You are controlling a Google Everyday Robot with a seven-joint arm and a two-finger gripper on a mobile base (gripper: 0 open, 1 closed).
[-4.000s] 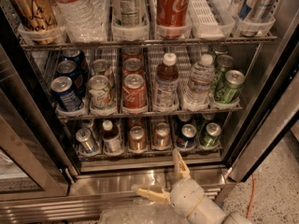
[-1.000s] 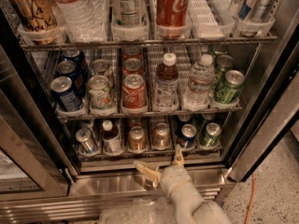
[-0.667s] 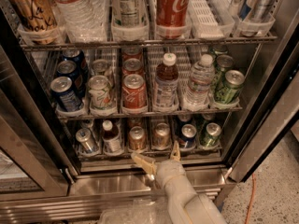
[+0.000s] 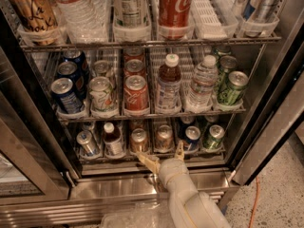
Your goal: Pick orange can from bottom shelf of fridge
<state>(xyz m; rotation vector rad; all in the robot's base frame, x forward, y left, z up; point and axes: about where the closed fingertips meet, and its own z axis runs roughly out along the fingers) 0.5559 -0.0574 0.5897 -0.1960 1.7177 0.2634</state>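
The fridge (image 4: 111, 187) stands open with its shelves of drinks in view. On the dim bottom shelf (image 4: 97, 157) two orange-copper cans with silver tops stand side by side, the left one (image 4: 139, 141) and the right one (image 4: 164, 137). My gripper (image 4: 159, 152) is open at the front edge of this shelf, just below these cans. Its left finger (image 4: 145, 159) lies under the left orange can. Its right finger (image 4: 179, 149) points up just right of the right orange can. It holds nothing.
The bottom shelf also holds a silver can (image 4: 87, 142), a small bottle (image 4: 112, 139), a blue can (image 4: 192, 136) and a green can (image 4: 213, 137). The shelf above carries red cans (image 4: 136, 94), bottles and green cans (image 4: 232, 88). An orange cable (image 4: 256, 194) lies on the floor at right.
My gripper has come down and moved forward, to the bottom shelf's front edge. It stays open. The cans have not moved.
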